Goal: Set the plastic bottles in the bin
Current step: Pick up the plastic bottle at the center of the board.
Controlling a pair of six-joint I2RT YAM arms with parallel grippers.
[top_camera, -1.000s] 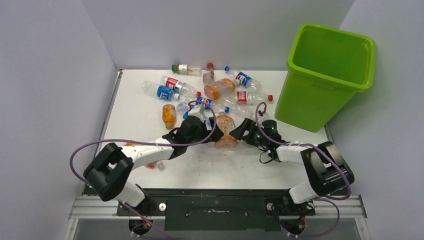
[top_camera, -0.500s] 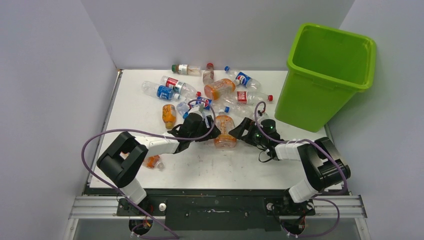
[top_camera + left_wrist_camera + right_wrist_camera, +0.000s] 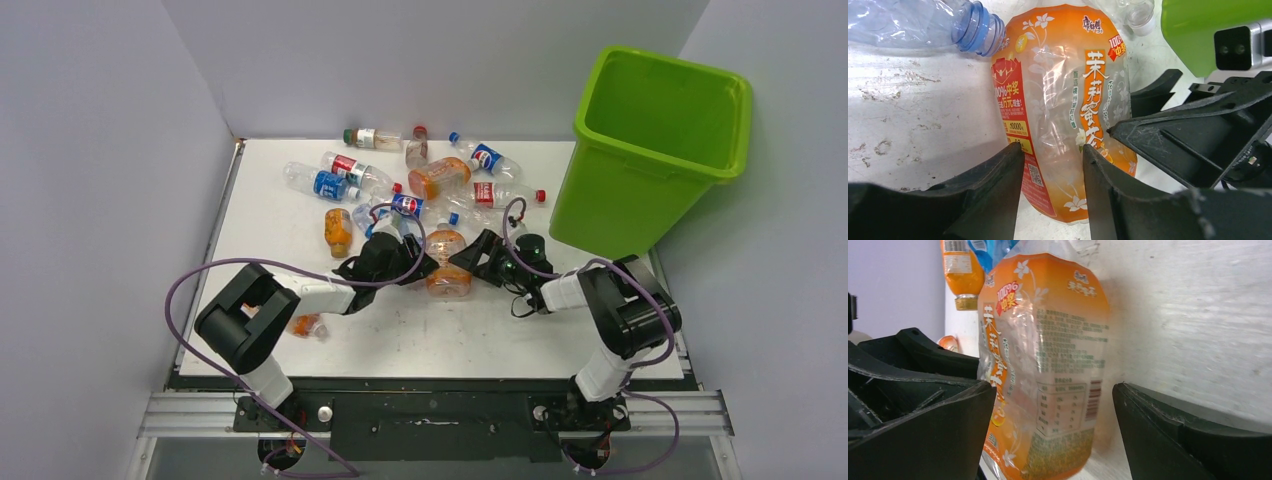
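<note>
- bench (image 3: 480, 335): the lime-green bin (image 3: 610, 200) stands at its 2 o'clock corner.
- other bottles (image 3: 440, 178) lie scattered toward 12 o'clock.
- orange-labelled bottle (image 3: 447, 255) lies mid-bench.
- left end effector (image 3: 1053, 160), from 9 o'clock, part open at that bottle's side.
- right end effector (image 3: 1053, 390), from 3 o'clock, released, straddling it.

Clear and orange plastic bottles (image 3: 440, 178) lie on their sides in a loose scatter left of the tall lime-green bin (image 3: 612, 205), which stands upright

Orange-label bottle (image 3: 1063, 100): neck ran off top edge | lower sides hidden behind left gripper (image 3: 1053, 160) fingers (image 3: 993, 200) | contact unresolved
</note>
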